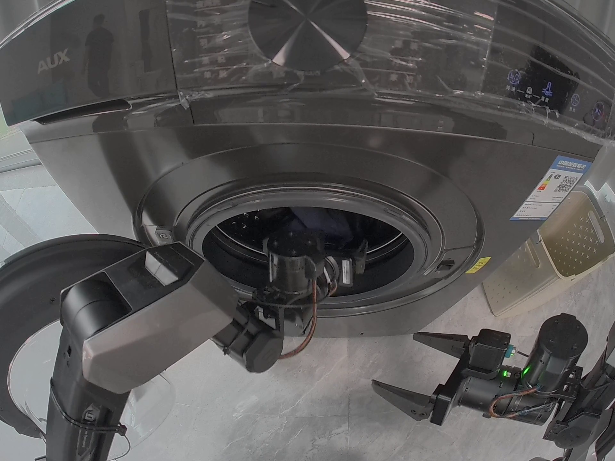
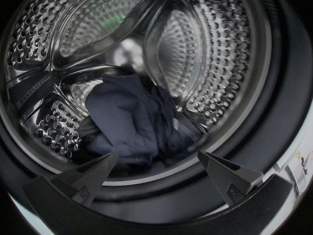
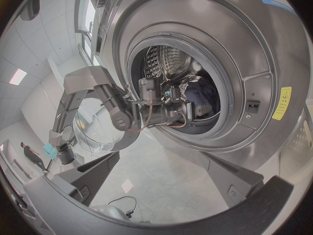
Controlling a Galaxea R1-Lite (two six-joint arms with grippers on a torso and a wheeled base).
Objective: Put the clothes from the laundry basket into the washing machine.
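Okay, the step in hand is the drop-off at the washing machine (image 1: pixel 307 161). My left pincer (image 2: pixel 157 154) sits in the door opening with its fingers spread wide and nothing between them. A dark navy garment (image 2: pixel 130 121) lies crumpled on the drum (image 2: pixel 212 49) floor just ahead of the fingertips, apparently not touching them. I judge this piece delivered.

The next move calls for backing the left pincer straight out past the rubber seal, clear of the open door (image 1: pixel 64 257) on its outer side.

My right pincer (image 1: pixel 395 360) hangs low over the floor in front of the machine, also wide and holding nothing. The cream laundry basket (image 1: pixel 564 244) stands beyond it on its outer side, against the machine. I cannot tell what is in the basket. The drum holds the navy garment, with other dark cloth beside and under it.
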